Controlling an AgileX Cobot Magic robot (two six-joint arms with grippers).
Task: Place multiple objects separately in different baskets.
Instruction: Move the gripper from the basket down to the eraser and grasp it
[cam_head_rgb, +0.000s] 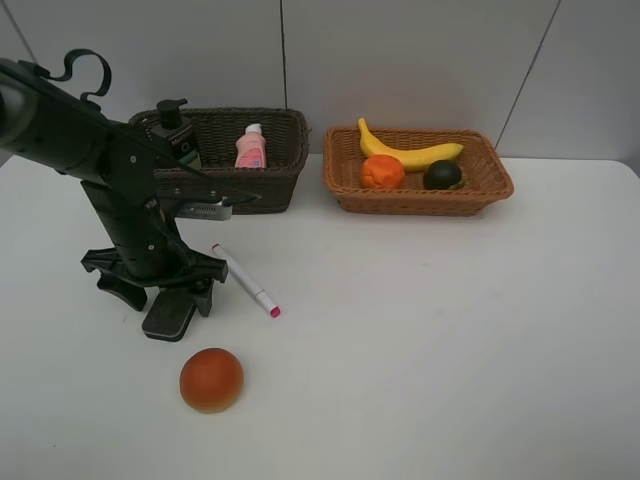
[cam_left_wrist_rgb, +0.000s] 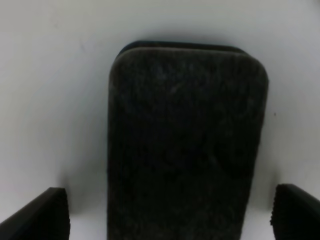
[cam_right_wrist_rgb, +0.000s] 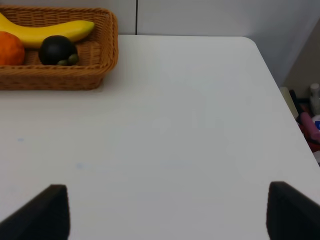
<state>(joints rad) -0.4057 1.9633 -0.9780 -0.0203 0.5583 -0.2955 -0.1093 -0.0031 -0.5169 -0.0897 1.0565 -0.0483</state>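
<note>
Bottles (cam_head_rgb: 250, 148) in dark basket (cam_head_rgb: 272, 178); fruit (cam_head_rgb: 415, 156) in tan basket (cam_head_rgb: 420, 201)

Bright even light, soft shadows, left wrist view blurred, perhaps too close

I see a white table (cam_head_rgb: 450, 330) filling the scene, a pale grey panelled wall (cam_head_rgb: 400, 60) along its far edge, and blurred clutter (cam_right_wrist_rgb: 309, 122) beyond its right edge; I can't identify it.

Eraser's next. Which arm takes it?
Left. The left gripper hangs open directly over the black eraser, with its fingers straddling it. The right gripper, also open, sees only table and the light basket, with no loose object in view.
</note>
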